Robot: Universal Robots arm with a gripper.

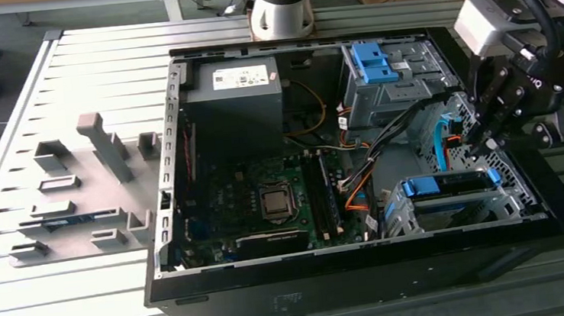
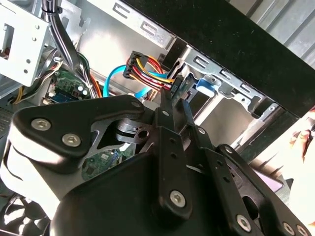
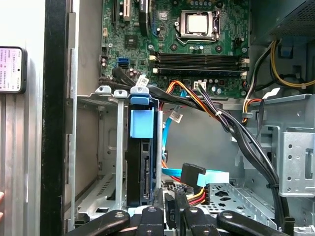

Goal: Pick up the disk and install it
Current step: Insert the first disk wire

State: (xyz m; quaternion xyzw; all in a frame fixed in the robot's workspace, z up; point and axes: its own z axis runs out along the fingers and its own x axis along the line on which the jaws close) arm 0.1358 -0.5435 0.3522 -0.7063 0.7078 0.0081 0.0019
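Note:
The disk [image 1: 448,184], silver with a blue plastic frame, sits edge-on inside the metal drive cage [image 1: 410,216] at the near corner of the open computer case, on the exterior view's right. In the first wrist view the disk [image 3: 142,162] stands slotted in the cage with its blue tab and connector edge showing. My gripper [image 1: 485,140] hangs just above and behind the cage. Its fingers [image 3: 170,214] are slightly open, with nothing seen between them. The fingertips [image 2: 165,105] end beside loose cable connectors [image 2: 147,71], a short way from the disk's blue frame [image 2: 204,84].
The case holds a dark grey box with a white sticker [image 1: 233,93], the motherboard [image 1: 265,198] and an upper bay with a bare blue clip [image 1: 371,62]. Orange, black and blue cables [image 3: 211,177] run beside the cage. Grey fixture blocks [image 1: 80,191] stand on the slatted table.

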